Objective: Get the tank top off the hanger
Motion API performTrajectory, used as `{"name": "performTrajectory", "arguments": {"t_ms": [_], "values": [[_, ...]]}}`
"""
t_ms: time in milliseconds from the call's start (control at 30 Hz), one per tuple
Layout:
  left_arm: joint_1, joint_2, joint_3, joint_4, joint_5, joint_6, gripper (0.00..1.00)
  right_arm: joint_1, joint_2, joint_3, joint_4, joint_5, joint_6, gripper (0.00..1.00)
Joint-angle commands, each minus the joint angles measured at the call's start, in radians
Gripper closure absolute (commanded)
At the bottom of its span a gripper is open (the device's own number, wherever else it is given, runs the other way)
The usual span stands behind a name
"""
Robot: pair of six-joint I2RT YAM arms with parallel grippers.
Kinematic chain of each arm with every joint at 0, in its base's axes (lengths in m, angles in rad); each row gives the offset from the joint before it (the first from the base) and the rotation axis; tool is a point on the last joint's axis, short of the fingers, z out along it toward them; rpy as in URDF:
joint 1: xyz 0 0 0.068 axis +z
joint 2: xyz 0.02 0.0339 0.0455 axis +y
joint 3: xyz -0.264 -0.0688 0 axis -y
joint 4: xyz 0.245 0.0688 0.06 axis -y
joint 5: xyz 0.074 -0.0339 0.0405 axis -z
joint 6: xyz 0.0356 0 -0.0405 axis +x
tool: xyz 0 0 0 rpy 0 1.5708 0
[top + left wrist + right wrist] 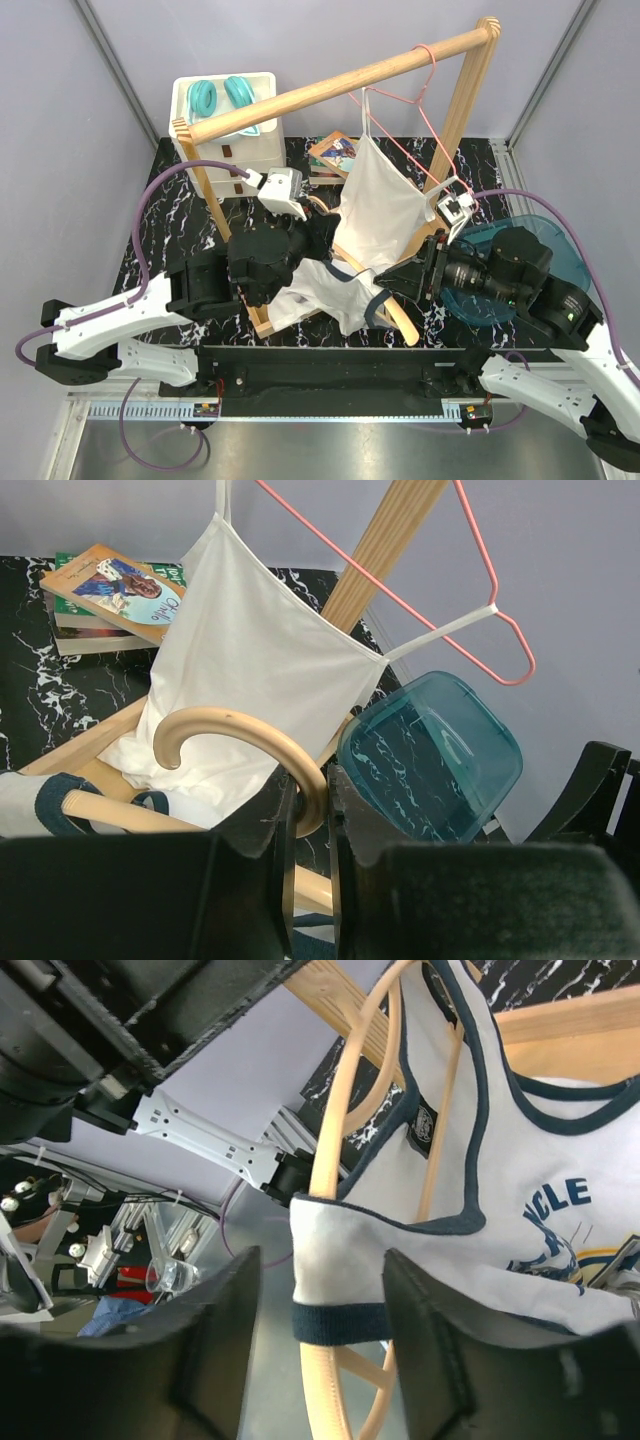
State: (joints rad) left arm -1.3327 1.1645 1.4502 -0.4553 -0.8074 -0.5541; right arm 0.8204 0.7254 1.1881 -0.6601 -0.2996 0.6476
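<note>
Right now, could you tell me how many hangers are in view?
2: a pink wire hanger on the wooden rail; a wooden hanger inside the tank top, hook in the left gripper.

Navy-trimmed tank top (320, 295) at centre, white camisole (380, 210) on pink hanger (405, 136), wooden rail (340, 85)

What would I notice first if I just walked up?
A white camisole dangles from a pink wire hanger on the wooden rail in the middle. Nearer the arms, the left gripper pinches a wooden hanger wearing a navy-trimmed tank top.
</note>
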Motion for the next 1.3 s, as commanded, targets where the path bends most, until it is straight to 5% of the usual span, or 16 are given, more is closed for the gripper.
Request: {"name": "performTrajectory", "arguments": {"t_ms": [0,267,567,700,1267], "values": [[-0.002,-0.012,0.01,0.041,0.016,0.006,1.0,0.006,0.022,0.021,-0.021,-0.009,-0.014,0.45],[-0.002,-0.017,0.01,0.04,0.01,0.008,1.0,0.008,0.019,0.007,-0.019,-0.007,-0.017,0.72],[-0.002,-0.019,0.01,0.037,-0.01,0.011,1.0,0.008,0.014,-0.004,-0.003,-0.041,-0.014,0.85],[-0.002,-0.008,0.021,0.04,-0.018,0.016,1.0,0.008,0.019,-0.007,0.01,-0.059,-0.011,0.99],[-0.002,0.027,0.033,0.043,-0.223,0.005,1.0,0.006,-0.13,-0.108,0.019,0.04,-0.013,1.0]]}}
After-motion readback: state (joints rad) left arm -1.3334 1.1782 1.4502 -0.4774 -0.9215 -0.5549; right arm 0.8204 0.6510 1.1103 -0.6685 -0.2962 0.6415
